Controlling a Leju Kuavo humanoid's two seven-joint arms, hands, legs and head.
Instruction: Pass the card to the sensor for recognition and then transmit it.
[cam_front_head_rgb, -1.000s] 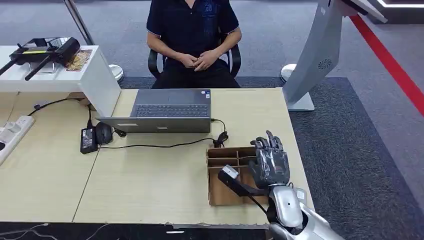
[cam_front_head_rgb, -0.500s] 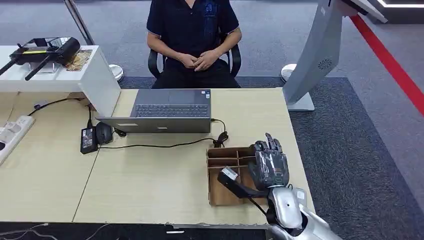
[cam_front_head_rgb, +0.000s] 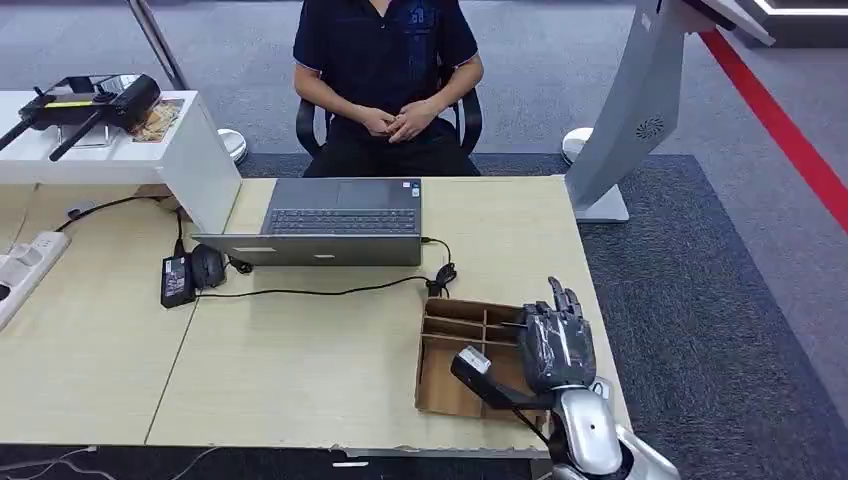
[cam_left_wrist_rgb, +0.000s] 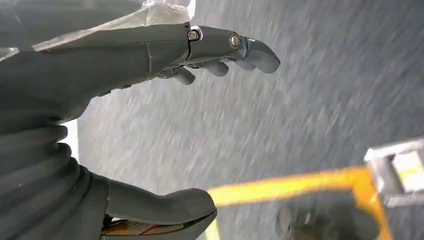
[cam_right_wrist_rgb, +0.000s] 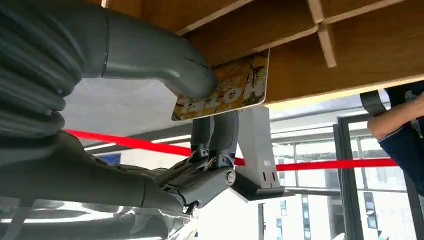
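The card, a thin yellow printed piece, is seen in the right wrist view pinched between the thumb and darker fingers of the right hand, at the wooden divided tray that sits near the table's front right corner. In the head view the hand is held over the tray's right compartments, its fingers pointing toward the far edge of the table.

The card is judged to be light, stiff and smooth, so it may slip or twist if only a corner is pinched. A hold across the flat faces near one short edge is advised, leaving most of the face free for the sensor. Which object serves as the sensor cannot be told.

The left hand is seen above grey floor, fingers apart and holding nothing.
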